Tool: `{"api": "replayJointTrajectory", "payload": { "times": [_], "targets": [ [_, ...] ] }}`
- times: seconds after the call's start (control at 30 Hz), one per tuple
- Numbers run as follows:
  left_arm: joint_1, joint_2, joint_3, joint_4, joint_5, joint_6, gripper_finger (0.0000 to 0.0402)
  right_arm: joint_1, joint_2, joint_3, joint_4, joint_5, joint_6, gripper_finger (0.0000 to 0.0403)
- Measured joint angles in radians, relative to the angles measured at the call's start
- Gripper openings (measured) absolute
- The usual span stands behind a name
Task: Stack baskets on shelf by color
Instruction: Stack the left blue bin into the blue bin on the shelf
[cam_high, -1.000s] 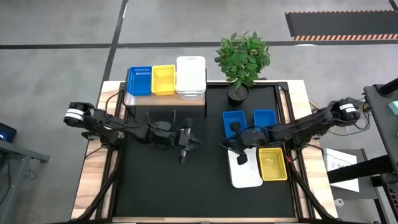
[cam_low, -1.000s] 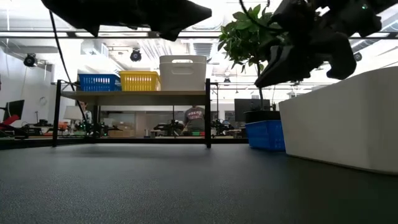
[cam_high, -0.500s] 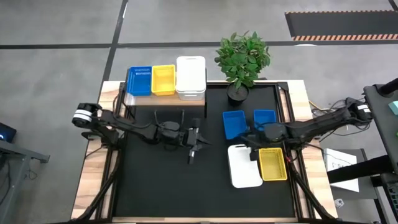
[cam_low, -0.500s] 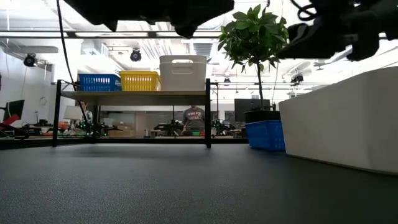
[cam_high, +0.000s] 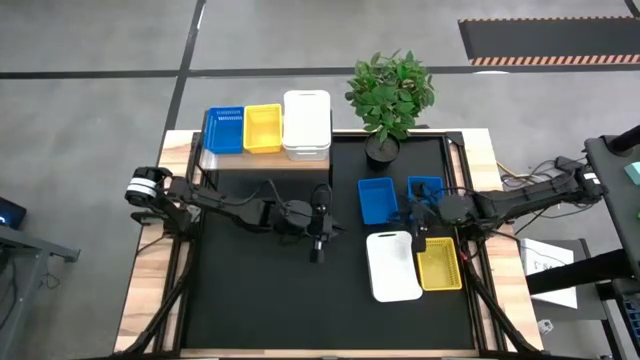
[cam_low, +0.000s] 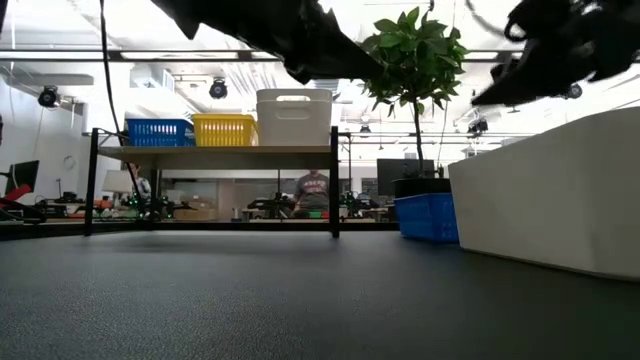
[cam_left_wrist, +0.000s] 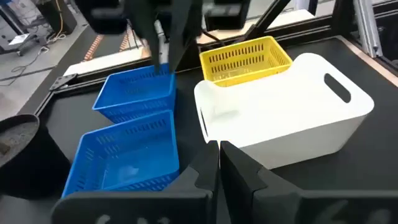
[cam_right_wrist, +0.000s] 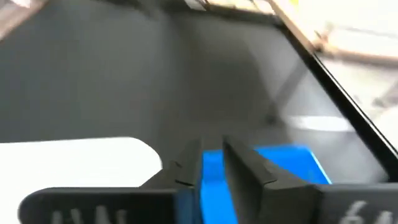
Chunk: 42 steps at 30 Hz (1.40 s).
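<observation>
High view: the left gripper sits at the frame's centre over bare black table, its fingers close together with only a thin gap, clamped on nothing. Just right of it lie four loose baskets. A blue basket is closest, up and to the right; a white basket lies lower right, well apart from the fingers. The right gripper hovers between a second blue basket above it and the yellow basket below it, at the white one's upper right corner. Its fingers stand nearly together, holding nothing.

At upper left the shelf carries a blue basket on the shelf, a yellow basket on the shelf and a white stack, side by side and far from both grippers. A potted plant stands at upper centre.
</observation>
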Motion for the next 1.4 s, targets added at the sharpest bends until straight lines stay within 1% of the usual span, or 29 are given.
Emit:
{"api": "replayJointTrajectory", "payload": {
  "times": [0.07,0.17,0.3,0.37,0.43,0.57,0.63,0.67,0.77,0.9,1.0,1.17,1.4],
  "targets": [
    [-0.002,-0.009,-0.001,-0.007,0.000,0.000,0.0000,0.000,0.030,0.018,-0.064,0.080,0.059,0.0081],
    [-0.006,-0.030,-0.002,-0.049,-0.001,0.000,0.0000,-0.004,0.084,0.070,-0.149,0.125,0.135,0.0125],
    [-0.024,-0.091,-0.006,-0.136,0.000,-0.016,0.0000,-0.012,0.168,0.164,-0.254,0.128,0.224,0.0170],
    [-0.032,-0.133,-0.014,-0.177,0.000,-0.023,0.0000,-0.014,0.213,0.217,-0.328,0.118,0.248,0.0184],
    [-0.037,-0.176,-0.026,-0.214,0.000,-0.022,0.0000,-0.026,0.261,0.270,-0.394,0.078,0.260,0.0192],
    [-0.040,-0.260,-0.054,-0.267,0.000,0.013,0.0000,-0.070,0.348,0.364,-0.512,-0.026,0.244,0.0195],
    [-0.040,-0.296,-0.073,-0.284,0.000,0.042,0.0000,-0.091,0.389,0.391,-0.543,-0.038,0.210,0.0192],
    [-0.040,-0.312,-0.085,-0.284,0.000,0.058,0.0000,-0.104,0.402,0.400,-0.548,-0.043,0.192,0.0191],
    [-0.040,-0.366,-0.126,-0.282,-0.010,0.082,0.0000,-0.151,0.445,0.409,-0.564,-0.099,0.140,0.0187],
    [-0.039,-0.435,-0.179,-0.282,-0.070,0.087,0.0000,-0.202,0.492,0.410,-0.560,-0.161,0.065,0.0182],
    [-0.039,-0.476,-0.211,-0.277,-0.100,0.089,0.0000,-0.214,0.525,0.410,-0.565,-0.186,0.024,0.0183],
    [-0.038,-0.537,-0.259,-0.272,-0.151,0.089,0.0000,-0.219,0.564,0.410,-0.566,-0.195,0.020,0.0180],
    [-0.038,-0.566,-0.276,-0.288,-0.189,0.090,0.0000,-0.219,0.611,0.410,-0.563,-0.196,0.036,0.0169]
  ]
}}
